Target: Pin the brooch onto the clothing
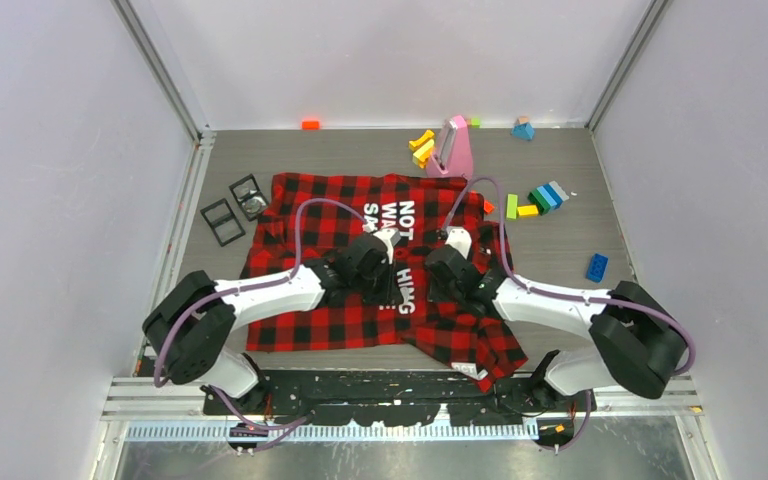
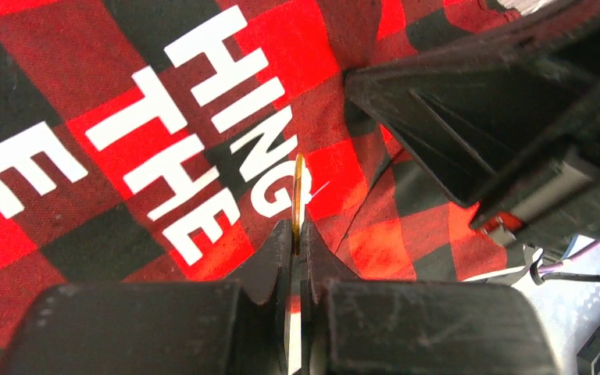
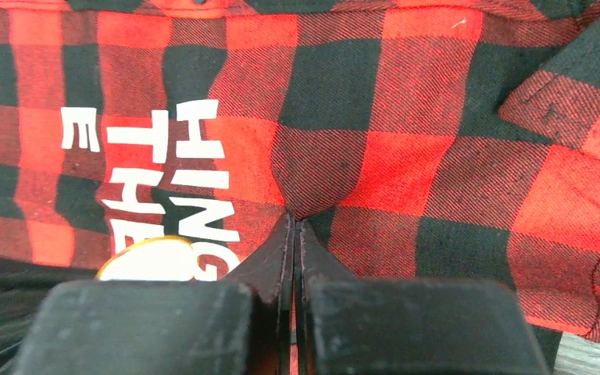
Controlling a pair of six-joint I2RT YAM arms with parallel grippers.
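The red-and-black check shirt (image 1: 360,300) with white lettering lies spread over the middle of the table. My left gripper (image 2: 298,226) is shut on the brooch (image 2: 298,191), a thin gold-rimmed disc seen edge-on, held just above the "HING" lettering (image 2: 242,101). A thin pin sticks out to its right. My right gripper (image 3: 294,223) is shut on a pinched-up fold of the shirt (image 3: 312,176). The brooch shows in the right wrist view (image 3: 152,262) as a white gold-edged disc to the left of the fingers. In the top view both grippers meet mid-shirt, the left (image 1: 390,262) beside the right (image 1: 438,262).
Two black square frames (image 1: 222,220) (image 1: 248,196) lie left of the shirt. A pink object (image 1: 452,150) and yellow blocks (image 1: 422,148) stand behind it. Coloured bricks (image 1: 545,197) and a blue brick (image 1: 596,266) lie to the right. An orange block (image 1: 310,124) is at the back wall.
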